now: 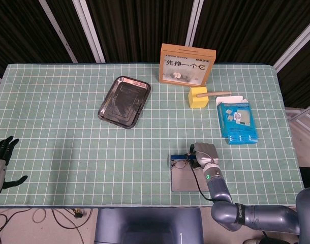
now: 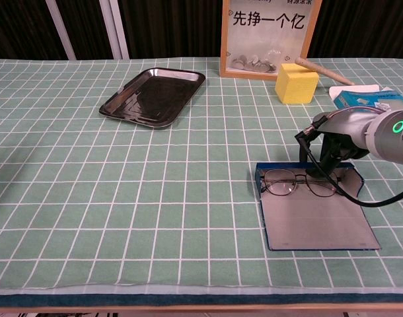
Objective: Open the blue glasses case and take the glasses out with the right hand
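Case [image 2: 317, 221] lies open, glasses [image 2: 300, 183] inside. Right hand [image 1: 205, 152] at its 12 o'clock edge (finger state unclear); left hand [image 1: 1, 161] spread wide, holding nothing.

Scene evenly and brightly lit from above; shadows soft and faint. Mild glare seen on metal tray [image 2: 152, 96] and on glossy framed sign [image 2: 265, 36]. Background behind table left dark. Both views sharp, no motion blur noted. Slight wide-angle bending noted at head view edges.
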You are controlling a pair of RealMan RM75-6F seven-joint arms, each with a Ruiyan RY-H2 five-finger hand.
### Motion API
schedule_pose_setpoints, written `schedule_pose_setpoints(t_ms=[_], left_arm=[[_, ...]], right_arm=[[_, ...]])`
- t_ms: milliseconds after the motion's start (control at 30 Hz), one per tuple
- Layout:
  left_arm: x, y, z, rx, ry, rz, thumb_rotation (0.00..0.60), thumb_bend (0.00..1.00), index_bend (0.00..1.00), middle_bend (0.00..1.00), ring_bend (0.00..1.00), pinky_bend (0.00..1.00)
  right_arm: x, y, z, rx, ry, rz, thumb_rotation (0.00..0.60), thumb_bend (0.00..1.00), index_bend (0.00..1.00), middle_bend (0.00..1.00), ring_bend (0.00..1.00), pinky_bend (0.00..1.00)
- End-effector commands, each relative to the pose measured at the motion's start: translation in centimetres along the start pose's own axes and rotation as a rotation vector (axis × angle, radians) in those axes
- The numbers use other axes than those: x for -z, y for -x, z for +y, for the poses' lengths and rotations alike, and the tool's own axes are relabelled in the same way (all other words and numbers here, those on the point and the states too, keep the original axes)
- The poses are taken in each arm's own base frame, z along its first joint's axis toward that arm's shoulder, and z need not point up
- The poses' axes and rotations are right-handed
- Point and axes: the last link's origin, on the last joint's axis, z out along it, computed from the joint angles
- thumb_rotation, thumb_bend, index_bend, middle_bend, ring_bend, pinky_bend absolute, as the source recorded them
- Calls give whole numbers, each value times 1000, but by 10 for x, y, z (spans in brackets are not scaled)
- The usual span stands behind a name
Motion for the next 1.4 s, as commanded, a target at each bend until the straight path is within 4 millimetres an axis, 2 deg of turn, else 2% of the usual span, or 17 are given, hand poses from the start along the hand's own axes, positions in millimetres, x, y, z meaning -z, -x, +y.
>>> schedule_pose_setpoints(t_ms=[33,867,1167,1400], left_arm=[[0,0,0,0,0,0,600,68,0,0,0,0],[0,0,0,2,0,2,600,69,0,0,0,0],[0,0,0,2,1,-2,600,69,0,0,0,0],[0,0,0,5,0,-2,600,69,0,0,0,0]], right_arm=[[0,0,0,-2,-3,3,600,513,637,986,988,1000],[-2,-9,-10,-94,-10,37,600,515,705,986,988,1000],[-6,-18,-23,-182,-35,87,600,515,718,986,988,1000],[-8,-18,-31,-237,-63,142,600,516,726,985,988,1000]])
